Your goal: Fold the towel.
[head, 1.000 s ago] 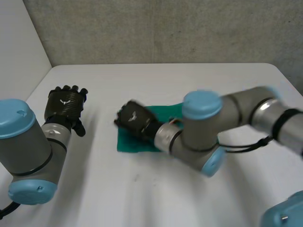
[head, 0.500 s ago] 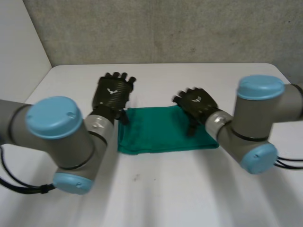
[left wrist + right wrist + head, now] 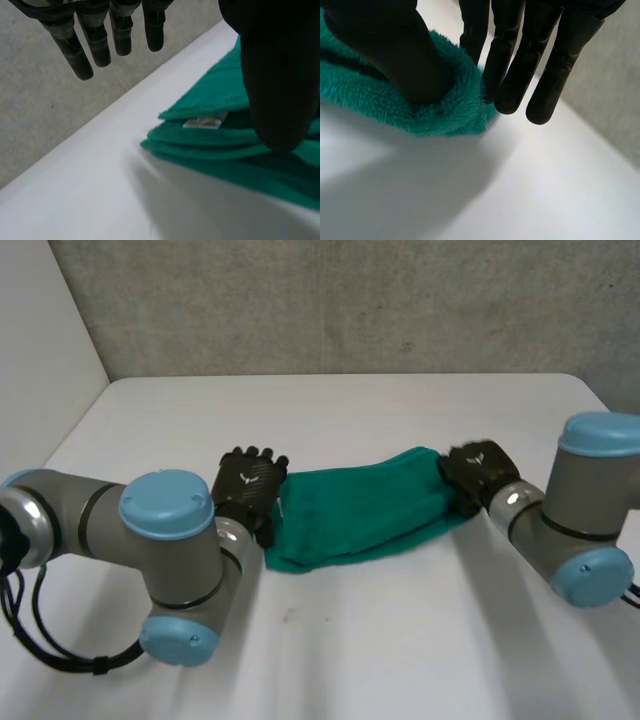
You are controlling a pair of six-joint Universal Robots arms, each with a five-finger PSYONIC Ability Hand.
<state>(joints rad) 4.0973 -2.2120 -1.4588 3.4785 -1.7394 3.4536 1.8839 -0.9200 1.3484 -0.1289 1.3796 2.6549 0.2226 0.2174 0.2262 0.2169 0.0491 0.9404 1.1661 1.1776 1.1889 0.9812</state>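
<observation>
I see the green towel (image 3: 360,515) lying folded near the middle of the white bench (image 3: 350,660). It lies slanted, one end toward 8 o'clock and the other toward 2 o'clock. The 2 o'clock end looks a bit bunched and raised.

My left robot hand (image 3: 248,488) is just beside the towel's 8 o'clock end. In the left wrist view its fingers (image 3: 95,45) are straight and spread, up in the air away from the towel, with the grey wall (image 3: 40,125) past them. Its thumb (image 3: 280,75) hangs over the towel's end, and I cannot tell if it touches. This hand grips nothing. A small white label (image 3: 202,122) peeks out between the towel's layers near the thumb.

My right robot hand (image 3: 478,470) is at the towel's 2 o'clock end. In the right wrist view its thumb is pushed deep into the fluffy end, and the towel curls round it. The nearest finger sits right behind the fluff, so the end is pinched between them. The other fingers are straight and close together, with their tips over bare bench.
</observation>
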